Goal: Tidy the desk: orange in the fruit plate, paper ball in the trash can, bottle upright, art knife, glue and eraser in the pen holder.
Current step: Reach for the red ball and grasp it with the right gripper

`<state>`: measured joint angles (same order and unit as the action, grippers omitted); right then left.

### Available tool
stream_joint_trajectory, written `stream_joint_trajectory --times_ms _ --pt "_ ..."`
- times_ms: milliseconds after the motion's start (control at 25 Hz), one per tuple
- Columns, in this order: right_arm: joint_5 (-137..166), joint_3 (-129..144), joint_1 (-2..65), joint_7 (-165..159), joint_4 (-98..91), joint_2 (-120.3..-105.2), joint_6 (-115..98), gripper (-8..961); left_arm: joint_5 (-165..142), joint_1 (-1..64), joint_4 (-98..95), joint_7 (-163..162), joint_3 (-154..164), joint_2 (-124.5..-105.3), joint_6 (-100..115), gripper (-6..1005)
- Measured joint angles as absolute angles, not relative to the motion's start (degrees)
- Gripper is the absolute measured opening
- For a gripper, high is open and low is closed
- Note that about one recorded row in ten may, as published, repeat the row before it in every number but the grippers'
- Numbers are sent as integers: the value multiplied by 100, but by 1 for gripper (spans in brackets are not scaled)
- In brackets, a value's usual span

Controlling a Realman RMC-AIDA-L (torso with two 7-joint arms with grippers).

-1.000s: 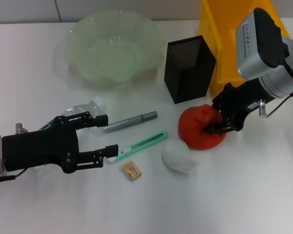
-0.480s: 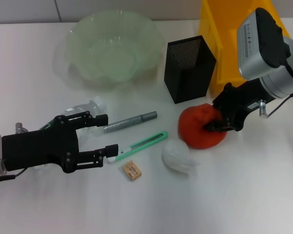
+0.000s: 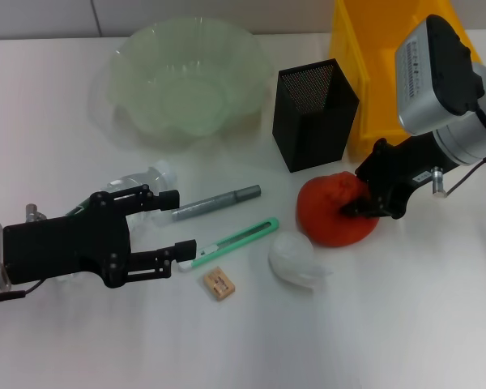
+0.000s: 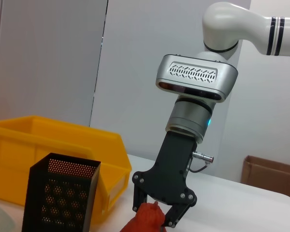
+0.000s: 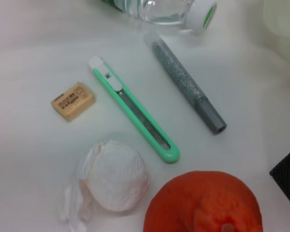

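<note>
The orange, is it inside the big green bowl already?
No, the orange sits on the table beside the black pen holder, with the right gripper around its top, and the fruit plate holds nothing.

Orange [image 3: 334,215] red-orange; art knife [image 3: 236,239] mint green; pen holder [image 3: 314,115] black mesh; trash can [image 3: 373,65] yellow.

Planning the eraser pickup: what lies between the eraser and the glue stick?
The green art knife lies between the eraser and the grey glue stick, running roughly alongside the glue; the right wrist view shows it plainly.
</note>
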<state>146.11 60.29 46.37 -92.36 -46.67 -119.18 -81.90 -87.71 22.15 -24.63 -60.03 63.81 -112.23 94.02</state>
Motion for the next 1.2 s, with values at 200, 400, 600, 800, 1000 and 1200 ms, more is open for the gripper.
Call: stream_joint_trajectory --times_ms 200,400,600,800,1000,1200 --pt "14611 6029 4623 -9237 -4679 -11918 -8211 217 -8771 2215 -2469 -6002 6381 -11223 9404 673" --pt "14611 6029 4613 -9237 -4679 -11918 -8219 171 -8771 2215 -2470 -6003 6381 -11223 9404 671" --pt "14611 6029 4613 -9237 -4678 -11918 -8222 114 -8771 2215 -2470 -6003 6381 -11223 9404 668" --pt "14611 6029 4614 -9237 -4682 -11918 -8225 76 -8771 2215 -2470 -6003 6381 -11223 9407 666" --pt "14615 6029 4614 -9237 -4685 -11918 -8227 54 -8771 2215 -2470 -6003 6381 -11223 9413 663" --pt "14616 6029 4612 -9237 -4697 -11918 -8234 41 -8771 2215 -2494 -6003 6381 -11223 9413 661"
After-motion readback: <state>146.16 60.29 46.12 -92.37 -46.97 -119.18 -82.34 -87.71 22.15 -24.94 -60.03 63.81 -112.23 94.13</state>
